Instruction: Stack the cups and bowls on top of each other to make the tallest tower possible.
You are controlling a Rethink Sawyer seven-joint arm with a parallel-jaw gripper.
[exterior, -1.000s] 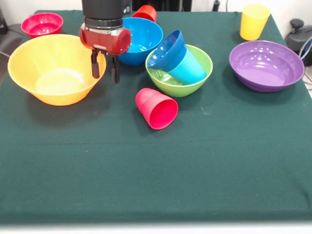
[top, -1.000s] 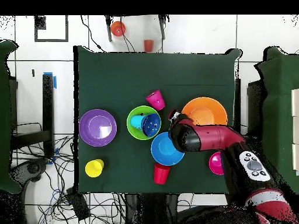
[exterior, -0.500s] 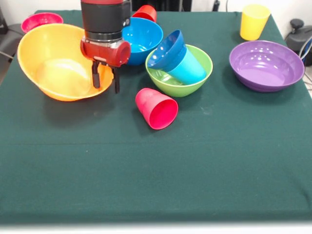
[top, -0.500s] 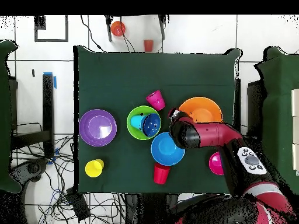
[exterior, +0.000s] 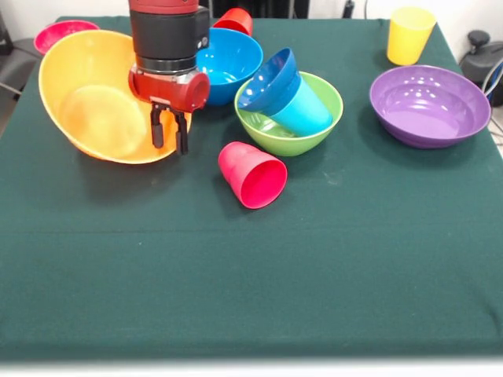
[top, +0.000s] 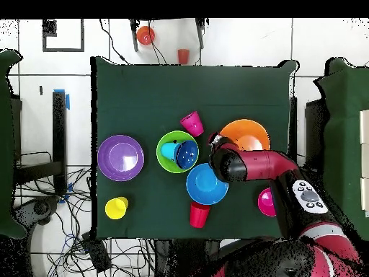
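Note:
My gripper (exterior: 169, 133) (top: 215, 141) is partly closed at the near right rim of the huge orange-yellow bowl (exterior: 94, 102) (top: 249, 133), which is tilted with its left side raised. A medium blue bowl (exterior: 232, 59) sits just behind the gripper. The green bowl (exterior: 318, 133) holds a small dark blue bowl (exterior: 267, 78) and a light blue cup (exterior: 308, 111), both leaning. One red cup (exterior: 251, 174) lies on its side in front of them. Another red cup (exterior: 234, 20) lies on its side behind the blue bowl.
A purple bowl (exterior: 428, 106) sits at the right with a yellow cup (exterior: 409, 35) behind it. The small red bowl (exterior: 63, 30) peeks out behind the orange-yellow bowl at the far left corner. Green cloth (exterior: 251, 275) covers the table.
The gripper closed partway at the orange-yellow bowl's rim and moved down. The bowl went from flat on the cloth to steeply tilted, shifting right.

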